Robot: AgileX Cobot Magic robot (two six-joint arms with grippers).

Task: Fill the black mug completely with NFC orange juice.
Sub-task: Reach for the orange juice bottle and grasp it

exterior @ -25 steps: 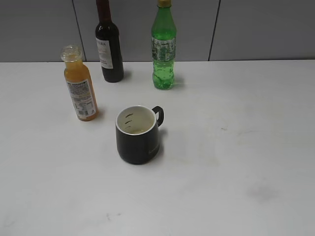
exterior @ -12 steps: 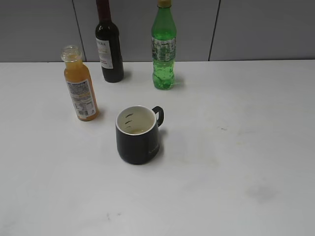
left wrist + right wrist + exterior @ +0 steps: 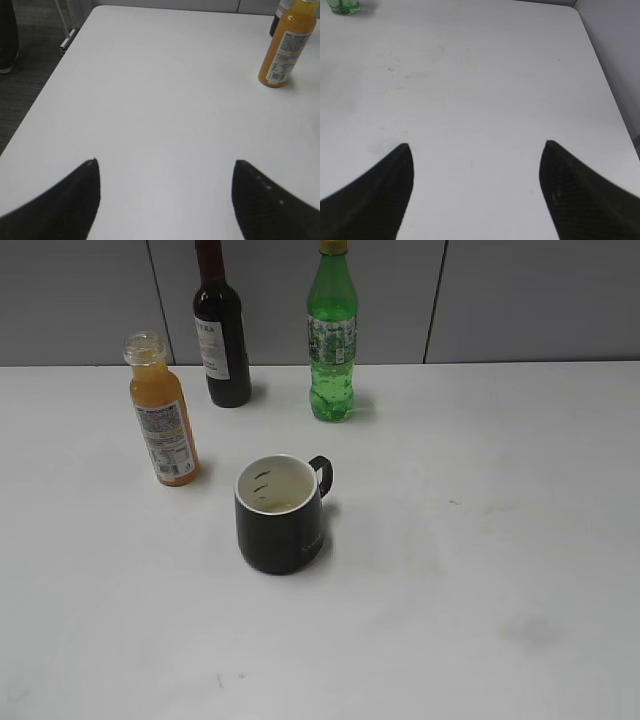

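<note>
Orange juice bottle (image 3: 163,420) untouched, black mug (image 3: 281,512) waiting, nothing poured yet.

White table (image 3: 480,540) holds the open bottle upright at the left, just behind and left of the mug, whose white inside looks all but dry; a dark wine bottle (image 3: 222,335) and a green bottle (image 3: 332,340) stand well apart at the back; the left gripper (image 3: 165,172) hovers well above the table with jaws spread wide and nothing between them, juice off to its upper right; the right gripper (image 3: 476,155) is just as wide and bare over clear table; my call: left takes the bottle mid-label, squarely, lifts straight, then tips slowly over the mug's centre, since an uncapped neck will spill on any jerk.
</note>
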